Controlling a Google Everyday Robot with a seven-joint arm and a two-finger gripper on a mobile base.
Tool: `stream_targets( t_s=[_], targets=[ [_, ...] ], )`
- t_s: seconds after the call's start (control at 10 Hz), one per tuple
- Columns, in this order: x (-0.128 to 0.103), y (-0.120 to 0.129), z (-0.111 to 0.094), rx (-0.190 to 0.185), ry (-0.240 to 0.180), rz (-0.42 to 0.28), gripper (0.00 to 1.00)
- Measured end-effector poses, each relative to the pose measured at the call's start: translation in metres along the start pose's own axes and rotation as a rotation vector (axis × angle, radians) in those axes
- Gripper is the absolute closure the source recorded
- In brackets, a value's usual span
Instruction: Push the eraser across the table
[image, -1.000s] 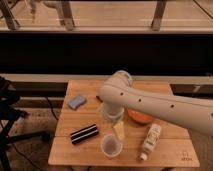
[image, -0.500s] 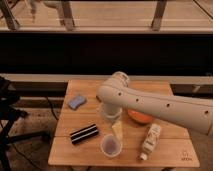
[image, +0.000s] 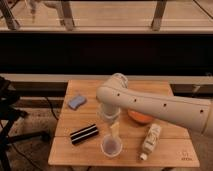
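The eraser (image: 83, 134), a black oblong block with two white stripes, lies on the front left of the light wooden table (image: 165, 155). My white arm reaches in from the right and bends down over the table's middle. The gripper (image: 114, 131) hangs below the wrist, to the right of the eraser and just above a clear cup (image: 111, 146). It is apart from the eraser by about a hand's width.
A light-blue sponge pad (image: 77, 102) lies at the table's left rear. An orange bowl (image: 141, 116) sits behind my arm. A white bottle (image: 150, 140) lies at the front right. A black stand (image: 10, 115) is left of the table.
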Motion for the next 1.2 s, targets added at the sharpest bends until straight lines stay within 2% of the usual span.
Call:
stream_targets(
  t_s=[0.2, 0.5, 0.6, 0.8, 1.2],
  targets=[
    [-0.001, -0.003, 0.003, -0.001, -0.002, -0.012, 0.40],
    [-0.003, -0.005, 0.009, -0.006, -0.010, -0.027, 0.70],
    [-0.005, -0.009, 0.018, -0.014, -0.020, -0.036, 0.84],
    [-0.010, -0.016, 0.036, -0.017, -0.034, -0.051, 0.98],
    [-0.017, -0.029, 0.065, -0.027, -0.058, -0.077, 1.00]
  ],
)
